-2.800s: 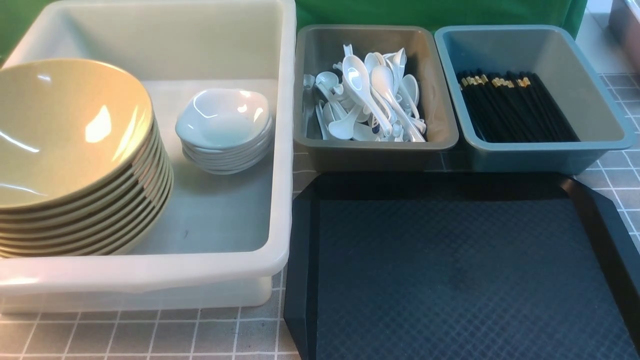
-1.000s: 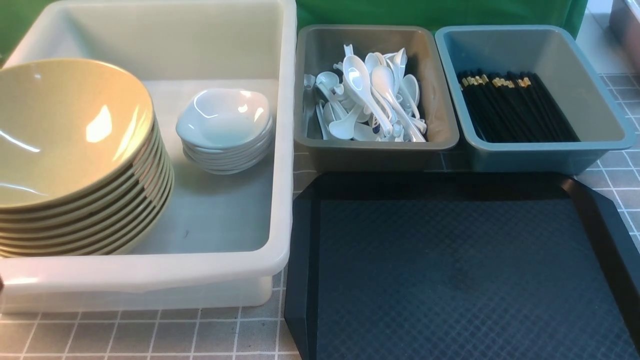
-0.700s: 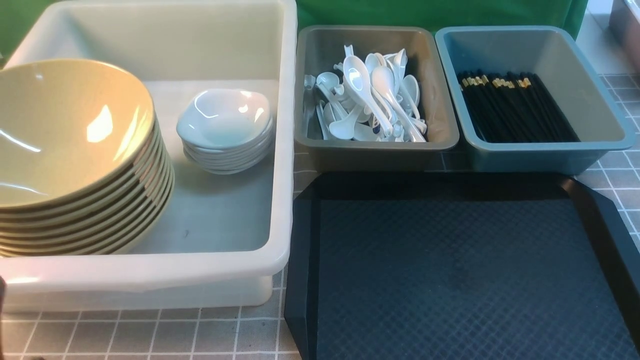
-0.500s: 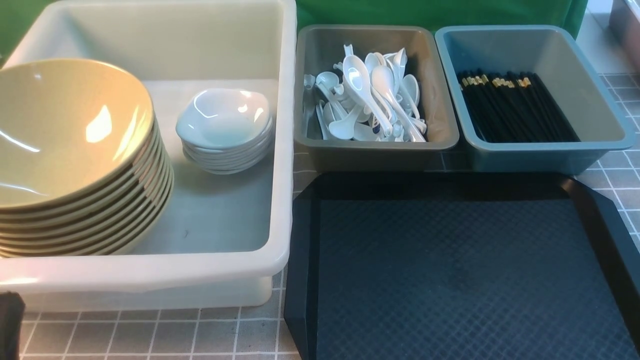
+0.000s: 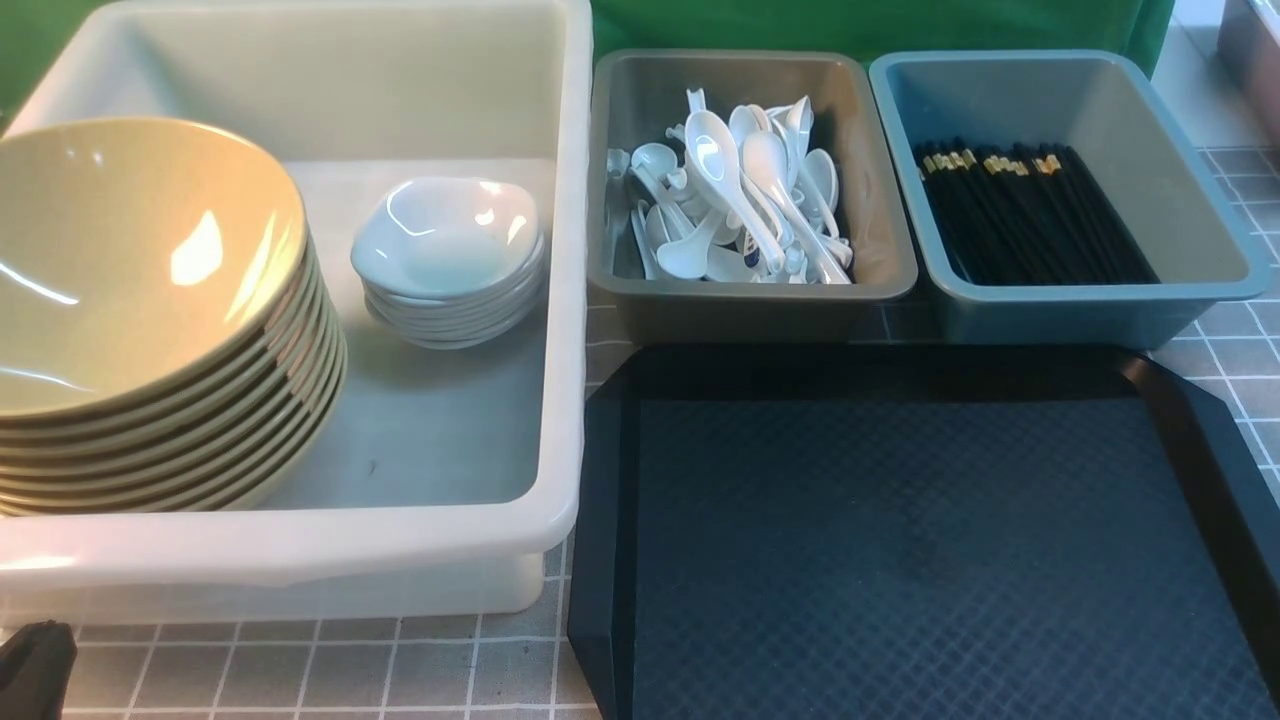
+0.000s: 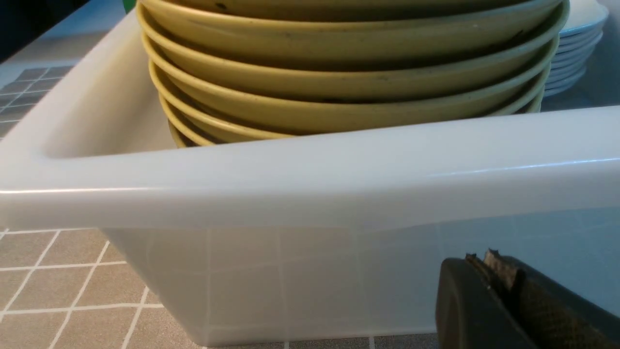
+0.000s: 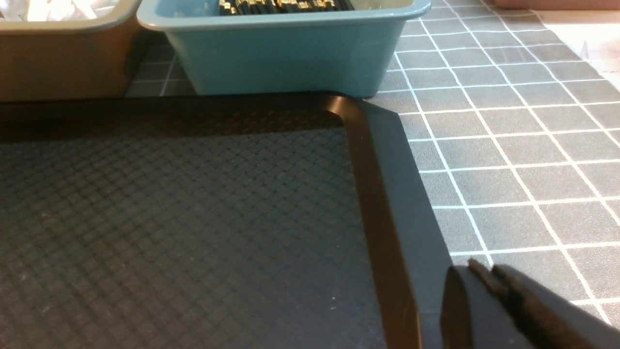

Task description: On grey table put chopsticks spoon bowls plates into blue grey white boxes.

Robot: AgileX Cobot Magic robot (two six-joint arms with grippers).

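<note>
The white box (image 5: 300,545) on the left holds a stack of yellow-green bowls (image 5: 140,300) and a stack of small white plates (image 5: 447,255). The grey box (image 5: 750,300) holds white spoons (image 5: 740,195). The blue box (image 5: 1060,305) holds black chopsticks (image 5: 1030,215). My left gripper (image 6: 482,259) is shut and empty, low in front of the white box's near wall (image 6: 300,281); its tip shows at the front view's lower left corner (image 5: 35,665). My right gripper (image 7: 482,271) is just starting to open and empty, over the black tray's right rim (image 7: 387,232); it is out of the front view.
A large black tray (image 5: 900,540) lies in front of the grey and blue boxes, with nothing on it. The grey tiled table (image 7: 508,145) runs on to the right of the tray. A green backdrop (image 5: 870,25) stands behind the boxes.
The left gripper's dark tip has come into the front view at the lower left corner. The boxes and their contents have not moved.
</note>
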